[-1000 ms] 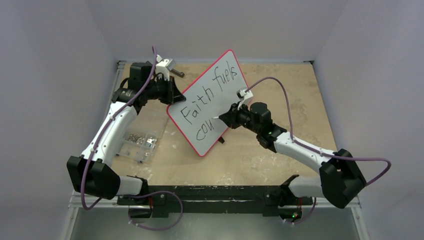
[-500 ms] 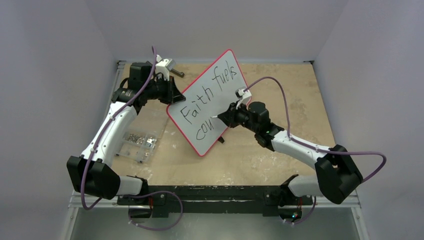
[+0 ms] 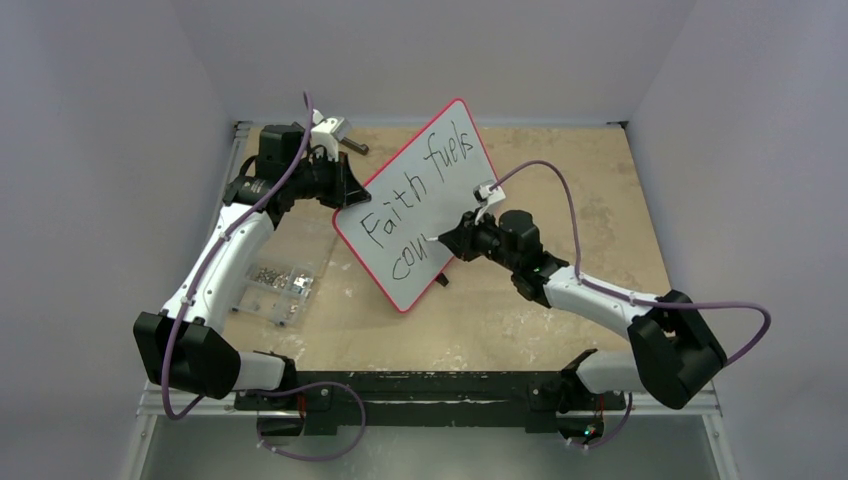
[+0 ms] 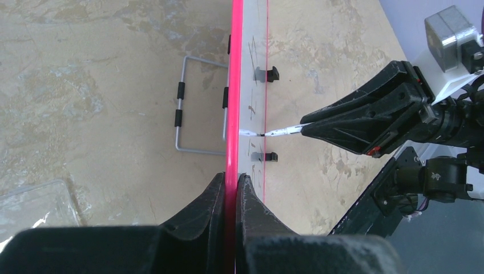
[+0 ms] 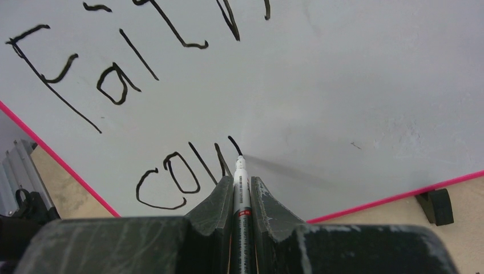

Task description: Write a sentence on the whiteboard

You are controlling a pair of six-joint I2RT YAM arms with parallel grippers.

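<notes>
The whiteboard, white with a thin red rim, stands tilted on the table. My left gripper is shut on its red rim, one finger on each side. The sentence reads "Faith fuels" on the upper line. Below it are "co" and further strokes. My right gripper is shut on a white marker, whose black tip touches the board at the end of a fresh stroke. In the left wrist view the marker meets the board from the right.
A clear plastic box of small metal parts lies left of the board. A grey wire stand lies behind the board. A black foot sticks out at the board's lower rim. A dark tool lies at the back left.
The right arm's elbow has swung a little left and the marker tip has crept along the second line, adding a stroke after "co". Left arm and board have stayed still.
</notes>
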